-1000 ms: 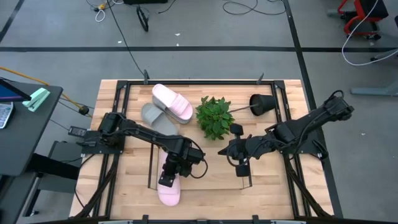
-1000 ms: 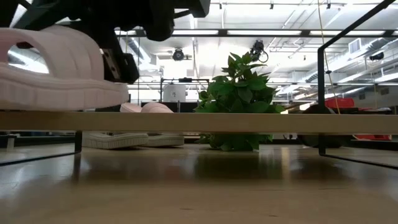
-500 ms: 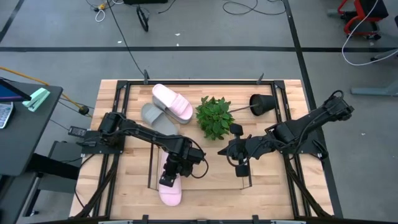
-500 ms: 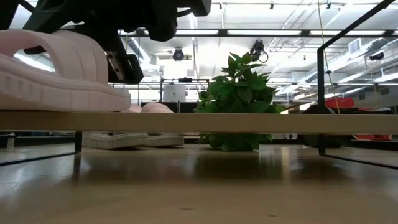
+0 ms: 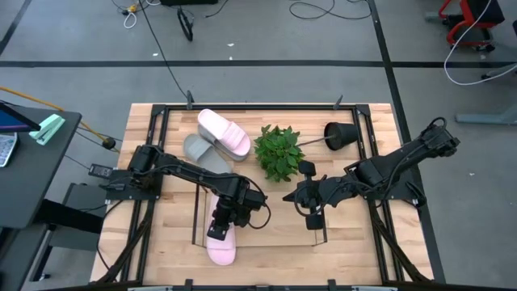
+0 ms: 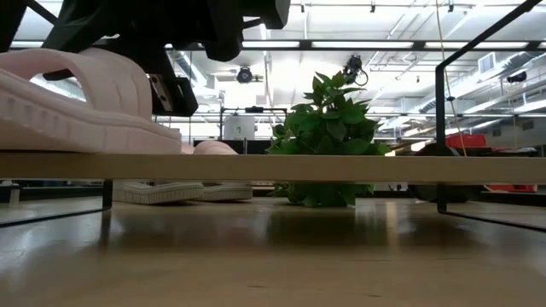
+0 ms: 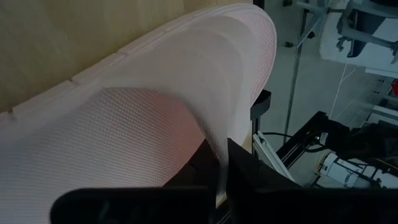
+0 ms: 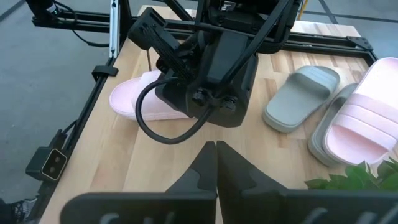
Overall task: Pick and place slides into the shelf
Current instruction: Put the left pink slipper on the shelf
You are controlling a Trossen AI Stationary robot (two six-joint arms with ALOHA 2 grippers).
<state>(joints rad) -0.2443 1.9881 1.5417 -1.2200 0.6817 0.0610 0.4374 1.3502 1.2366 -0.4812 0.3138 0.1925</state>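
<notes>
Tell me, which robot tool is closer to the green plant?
The right tool, just below the plant's right side in the high view. The left tool is farther off, down to the plant's left, clamping a pink slide.

The wooden table (image 5: 170,242) carries the shelf (image 5: 258,242), slides (image 5: 216,144) and a plant (image 5: 277,152).

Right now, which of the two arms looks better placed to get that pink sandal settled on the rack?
The left. The left gripper is shut on the pale pink slide, holding it tilted over the shelf. The right gripper, shut and empty, waits beside the plant.
</notes>
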